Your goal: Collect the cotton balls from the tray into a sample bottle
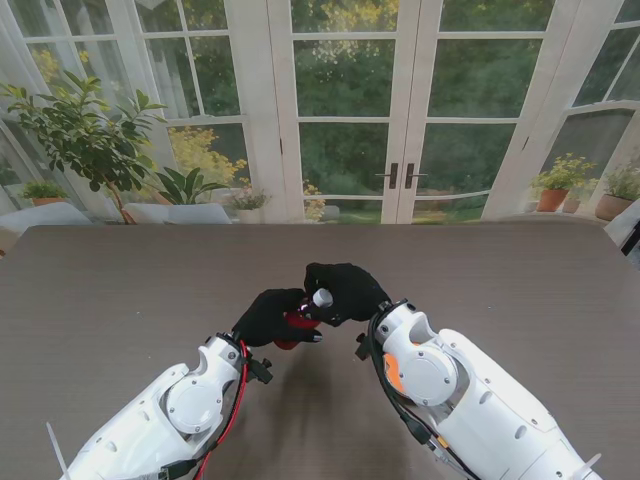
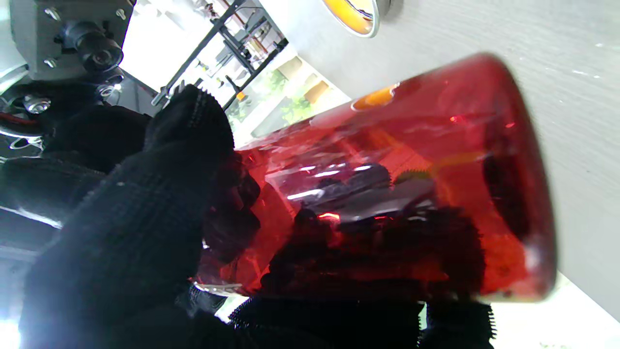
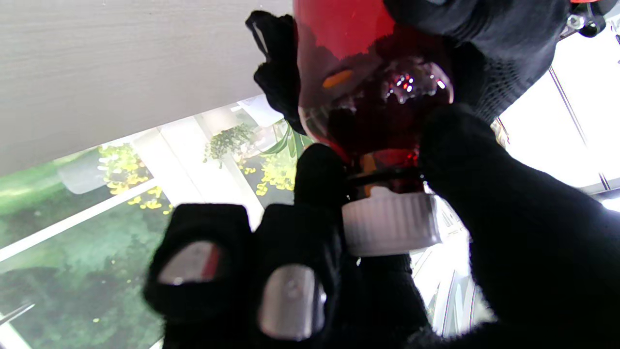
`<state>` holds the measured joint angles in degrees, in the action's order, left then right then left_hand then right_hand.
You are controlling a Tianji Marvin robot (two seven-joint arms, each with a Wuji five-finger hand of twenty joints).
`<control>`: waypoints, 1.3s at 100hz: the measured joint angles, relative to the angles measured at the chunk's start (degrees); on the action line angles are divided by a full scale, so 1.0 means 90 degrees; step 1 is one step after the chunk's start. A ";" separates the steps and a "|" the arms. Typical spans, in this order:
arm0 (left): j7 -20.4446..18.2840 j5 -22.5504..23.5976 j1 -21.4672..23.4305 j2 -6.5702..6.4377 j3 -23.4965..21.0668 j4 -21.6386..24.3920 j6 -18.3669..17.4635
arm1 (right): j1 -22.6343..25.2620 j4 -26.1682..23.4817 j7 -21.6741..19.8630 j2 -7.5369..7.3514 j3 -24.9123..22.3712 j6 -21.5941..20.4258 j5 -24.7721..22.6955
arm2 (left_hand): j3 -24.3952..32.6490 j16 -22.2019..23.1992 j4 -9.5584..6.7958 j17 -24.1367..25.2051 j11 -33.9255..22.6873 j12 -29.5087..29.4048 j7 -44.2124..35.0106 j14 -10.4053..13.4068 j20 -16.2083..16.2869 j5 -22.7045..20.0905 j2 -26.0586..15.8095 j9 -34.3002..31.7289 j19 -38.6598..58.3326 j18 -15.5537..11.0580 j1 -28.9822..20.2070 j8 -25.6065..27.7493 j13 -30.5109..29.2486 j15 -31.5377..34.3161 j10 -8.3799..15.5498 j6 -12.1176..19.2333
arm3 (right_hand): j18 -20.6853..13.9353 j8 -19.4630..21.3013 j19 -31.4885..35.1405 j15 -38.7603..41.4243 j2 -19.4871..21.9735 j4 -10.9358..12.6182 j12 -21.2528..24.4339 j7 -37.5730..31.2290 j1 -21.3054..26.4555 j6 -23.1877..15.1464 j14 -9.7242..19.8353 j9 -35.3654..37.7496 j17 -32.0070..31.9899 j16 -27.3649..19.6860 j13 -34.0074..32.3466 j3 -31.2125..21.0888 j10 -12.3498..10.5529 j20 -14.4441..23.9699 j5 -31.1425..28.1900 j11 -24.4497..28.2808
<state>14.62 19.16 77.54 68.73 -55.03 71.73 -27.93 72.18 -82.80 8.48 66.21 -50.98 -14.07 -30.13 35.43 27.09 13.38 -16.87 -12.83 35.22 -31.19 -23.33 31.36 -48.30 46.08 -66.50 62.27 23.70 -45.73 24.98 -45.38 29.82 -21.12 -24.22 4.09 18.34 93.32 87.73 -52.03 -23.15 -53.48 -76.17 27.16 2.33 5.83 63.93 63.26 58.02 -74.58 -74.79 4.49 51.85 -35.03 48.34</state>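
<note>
Red translucent sample bottle [image 1: 293,322] sat gripped in the left robot hand [image 1: 268,316] mid-frame; the right robot hand [image 1: 345,290] pinched its neck below the ribbed white cap [image 1: 322,297]. Probably rigid, light, slippery: best held around the body.

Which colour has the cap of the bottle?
White, with fine ribs; the cap shows best in the right wrist view, on the red bottle.

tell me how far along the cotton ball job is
Nothing looks finished: no cotton balls or tray show in any view. In hand: the left hand grips the red bottle above the table, and the right hand pinches its neck below the white cap. Whether the bottle is being passed across, or its cap is coming off or going on, I cannot tell. Collecting, if not done, remains.
</note>
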 measured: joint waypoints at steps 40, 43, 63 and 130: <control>0.0168 0.0188 0.0082 0.0023 -0.0049 0.0007 0.0003 | -0.0083 0.0062 -0.0011 0.0038 0.0027 0.0197 0.0006 | 0.0910 -0.0347 -0.0404 0.1441 0.0611 -0.1880 0.2338 0.0589 -0.0492 0.0771 -0.1122 0.2186 -0.1180 -0.0930 0.1205 -0.0470 0.2283 -0.1201 0.0289 0.0271 | -0.0071 -0.0012 0.0041 0.0054 0.0154 -0.0054 -0.0086 -0.0106 0.0007 -0.0088 0.0004 0.0000 0.0012 0.0078 -0.0016 0.0013 0.0000 0.0080 0.0118 0.0046; 0.0174 0.0195 0.0089 0.0023 -0.0062 0.0015 0.0003 | -0.0083 0.0068 -0.0015 0.0038 0.0027 0.0219 -0.0006 | 0.0897 -0.0413 -0.0406 0.1525 0.0696 -0.1968 0.2349 0.0642 -0.0580 0.0844 -0.1262 0.2300 -0.1344 -0.0974 0.1322 -0.0518 0.2373 -0.1223 0.0357 0.0328 | -0.0072 -0.0013 0.0055 0.0055 0.0154 -0.0054 -0.0094 -0.0117 0.0007 -0.0104 0.0004 0.0000 0.0012 0.0079 -0.0016 0.0016 0.0000 0.0080 0.0118 0.0047; 0.0199 0.0200 0.0152 0.0023 -0.0141 0.0092 0.0031 | -0.0084 0.0087 -0.0140 0.0025 0.0024 0.0313 -0.0011 | 0.0599 -0.0877 -0.0411 0.2033 0.0879 -0.2356 0.2559 0.0979 -0.1129 0.1186 -0.1509 0.3151 -0.2704 -0.1307 0.1461 -0.0861 0.3105 -0.1893 0.0512 0.0409 | -0.0072 -0.0014 0.0056 0.0055 0.0160 -0.0054 -0.0097 -0.0125 0.0015 -0.0131 0.0005 0.0000 0.0012 0.0081 -0.0017 0.0058 0.0000 0.0080 0.0118 0.0069; 0.0190 0.0422 0.0616 -0.0066 -0.0637 0.0430 0.0309 | -0.0494 0.0014 -0.1168 -0.0292 0.0279 0.0885 -0.0838 | 0.0565 -0.0954 -0.0546 0.2079 0.0888 -0.2429 0.2530 0.0984 -0.1169 0.1050 -0.1744 0.3268 -0.3102 -0.1331 0.1445 -0.0894 0.3071 -0.1940 0.0532 0.0451 | -0.0072 -0.0020 -0.0196 -0.0039 0.0485 -0.0054 -0.0097 -0.0124 0.0022 -0.0131 0.0006 0.0000 -0.0004 0.0051 -0.0020 0.0373 -0.0027 0.0078 0.0123 0.0133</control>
<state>16.33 22.96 83.08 68.13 -60.76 75.61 -25.15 67.74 -82.67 -2.03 63.58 -48.47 -6.11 -37.67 40.51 18.51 8.46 1.83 -4.84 13.36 -8.42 -14.47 20.84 -38.85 30.39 -37.09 34.36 11.71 -32.72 16.93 -17.75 12.35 -16.33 -20.17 3.44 18.16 91.56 87.37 -47.66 -23.64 -54.35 -77.29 27.36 1.16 5.88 63.93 63.22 58.48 -74.76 -71.44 4.25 52.55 -33.92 49.54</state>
